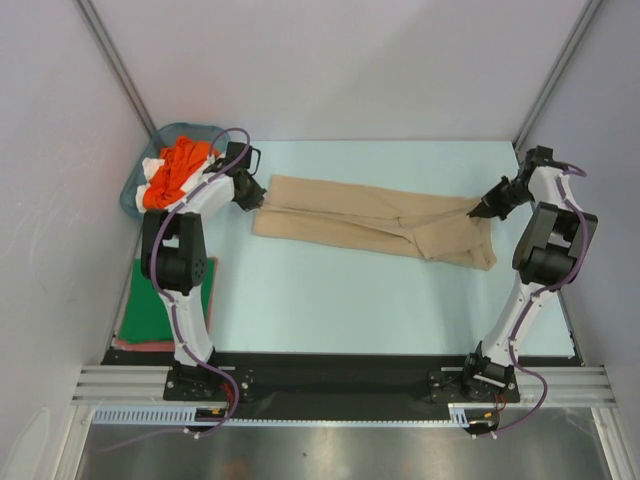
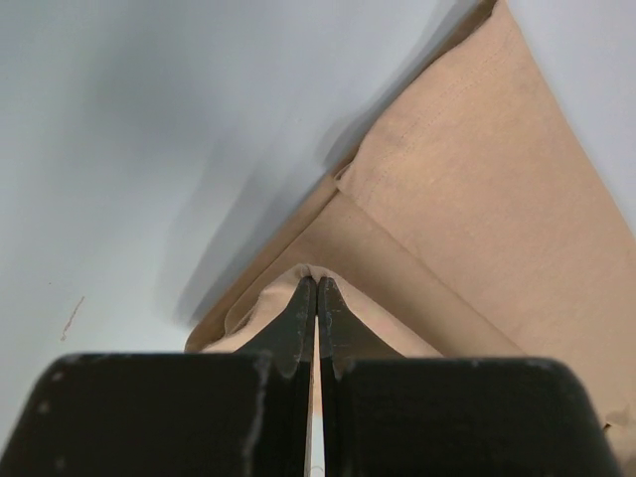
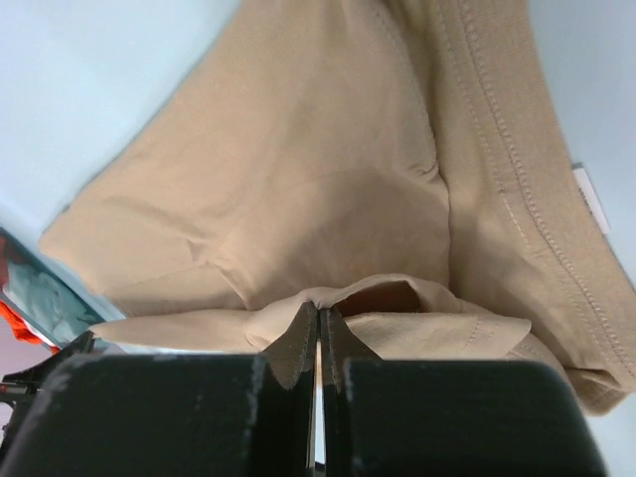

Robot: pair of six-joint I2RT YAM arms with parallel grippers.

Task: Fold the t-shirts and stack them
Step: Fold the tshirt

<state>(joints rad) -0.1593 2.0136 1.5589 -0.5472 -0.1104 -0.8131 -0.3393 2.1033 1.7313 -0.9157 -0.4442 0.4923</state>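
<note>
A tan-beige t-shirt (image 1: 370, 220) lies stretched across the back of the table, folded lengthwise. My left gripper (image 1: 252, 190) is shut on its left end; the wrist view shows the cloth (image 2: 447, 199) pinched at the fingertips (image 2: 316, 283). My right gripper (image 1: 484, 208) is shut on the shirt's right end, with a fold of cloth (image 3: 328, 179) pinched at the tips (image 3: 318, 310). An orange t-shirt (image 1: 180, 165) and a white one (image 1: 152, 190) lie bunched in the teal basket. A folded dark green t-shirt (image 1: 155, 305) lies on a reddish one (image 1: 140, 344) at the left front.
The teal plastic basket (image 1: 190, 128) stands at the back left corner, against the wall. The folded stack sits beside the left arm's base. The enclosure walls close in left, right and back. A white label (image 3: 591, 199) shows on the shirt's hem.
</note>
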